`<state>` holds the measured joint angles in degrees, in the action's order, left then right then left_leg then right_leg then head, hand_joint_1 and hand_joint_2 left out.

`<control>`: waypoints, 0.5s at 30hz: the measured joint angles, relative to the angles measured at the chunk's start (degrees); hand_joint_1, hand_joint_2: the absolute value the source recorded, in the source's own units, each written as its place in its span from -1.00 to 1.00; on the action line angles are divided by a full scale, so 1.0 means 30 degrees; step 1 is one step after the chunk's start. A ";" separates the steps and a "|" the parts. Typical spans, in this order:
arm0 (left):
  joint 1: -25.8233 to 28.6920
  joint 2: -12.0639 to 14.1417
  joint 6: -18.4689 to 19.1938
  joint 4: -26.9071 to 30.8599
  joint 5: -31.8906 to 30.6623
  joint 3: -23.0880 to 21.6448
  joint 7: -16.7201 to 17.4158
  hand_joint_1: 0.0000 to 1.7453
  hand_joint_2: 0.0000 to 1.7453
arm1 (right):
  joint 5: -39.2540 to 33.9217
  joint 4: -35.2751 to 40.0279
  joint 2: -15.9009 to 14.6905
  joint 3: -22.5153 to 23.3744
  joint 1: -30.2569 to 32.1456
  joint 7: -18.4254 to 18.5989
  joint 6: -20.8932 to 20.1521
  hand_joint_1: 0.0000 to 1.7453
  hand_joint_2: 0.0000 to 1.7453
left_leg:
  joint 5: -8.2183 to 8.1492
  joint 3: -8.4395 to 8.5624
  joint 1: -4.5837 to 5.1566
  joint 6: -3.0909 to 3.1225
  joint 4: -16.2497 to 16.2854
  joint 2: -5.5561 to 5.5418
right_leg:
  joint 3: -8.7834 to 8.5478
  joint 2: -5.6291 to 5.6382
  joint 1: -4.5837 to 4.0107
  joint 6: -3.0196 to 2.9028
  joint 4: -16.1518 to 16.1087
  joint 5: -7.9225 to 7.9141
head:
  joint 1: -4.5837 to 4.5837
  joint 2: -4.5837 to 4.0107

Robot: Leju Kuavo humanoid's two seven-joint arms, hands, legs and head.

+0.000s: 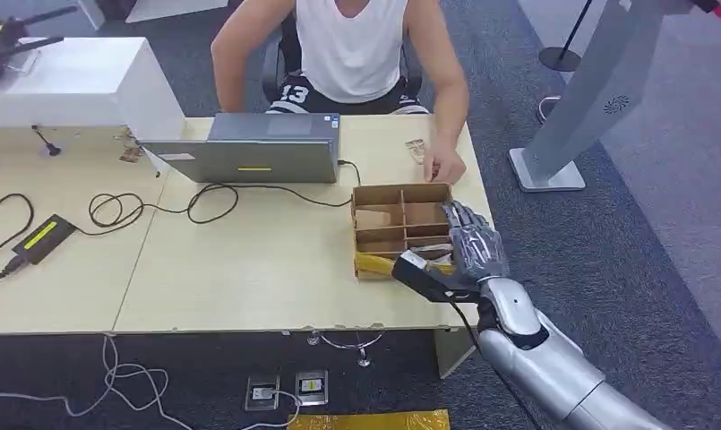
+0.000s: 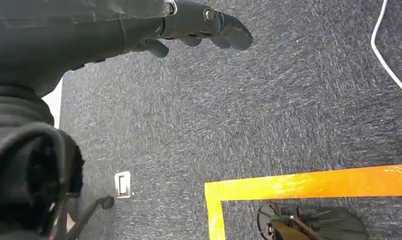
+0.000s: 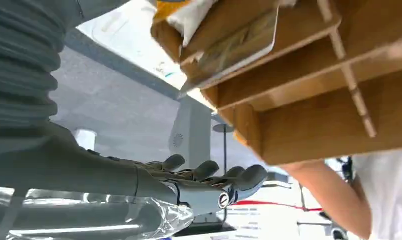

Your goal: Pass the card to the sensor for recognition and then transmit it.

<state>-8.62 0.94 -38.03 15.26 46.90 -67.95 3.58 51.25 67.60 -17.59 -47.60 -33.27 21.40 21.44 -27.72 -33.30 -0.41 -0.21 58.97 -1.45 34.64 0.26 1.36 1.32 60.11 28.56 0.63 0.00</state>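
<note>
A cardboard box (image 1: pixel 399 189) split into compartments stands on the table's right part. My right hand (image 1: pixel 471 246) hovers over its front right corner with fingers spread and nothing in it. In the right wrist view a card (image 3: pixel 237 46) leans in one compartment of the box (image 3: pixel 308 115), apart from the hand (image 3: pixel 199 182). My left hand (image 2: pixel 199 22) hangs over the carpet and holds nothing. A black device with a yellow-green stripe (image 1: pixel 43 237) lies at the table's left.
A person sits behind the table, one hand (image 1: pixel 444 166) resting just behind the box. A laptop (image 1: pixel 253 148) and cables (image 1: pixel 204 202) lie mid-table. Yellow tape runs along the box's front edge. A grey kiosk stand (image 1: pixel 589 98) rises at the right.
</note>
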 joint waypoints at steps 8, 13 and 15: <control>-0.0092 0.0007 0.0065 0.0000 -0.0095 0.0000 0.0153 -1.00 -1.00 | -0.0095 0.0000 0.0124 -0.0299 0.0135 -0.0408 -0.0422 -1.00 1.00 | 0.0000 -0.0004 0.0001 0.0000 -0.0001 0.0000 | -0.0001 0.0000 0.0001 0.0000 0.0001 0.0000 | 0.0000 0.0000; -0.0088 0.0007 0.0029 0.0000 -0.0080 0.0000 0.0160 -1.00 -1.00 | -0.0138 0.0000 0.0306 -0.0430 0.0134 -0.0633 -0.0641 -1.00 1.00 | 0.0000 -0.0007 0.0001 0.0000 -0.0001 -0.0001 | -0.0002 -0.0001 0.0001 0.0000 0.0001 0.0000 | 0.0000 0.0000; -0.0083 0.0007 0.0007 0.0000 -0.0043 0.0000 0.0160 -1.00 -1.00 | -0.0167 -0.0015 0.0372 -0.0474 0.0133 -0.0736 -0.0677 -1.00 1.00 | 0.0000 -0.0006 0.0001 0.0000 -0.0001 -0.0001 | -0.0001 0.0000 0.0001 0.0000 0.0001 0.0000 | 0.0000 0.0007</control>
<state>-8.86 0.96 -38.01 15.26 46.77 -67.95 4.07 50.75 67.56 -16.48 -49.03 -32.88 19.19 19.41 -27.72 -33.32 -0.41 -0.21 58.97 -1.46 34.64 0.26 1.37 1.32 60.12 28.56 0.63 0.02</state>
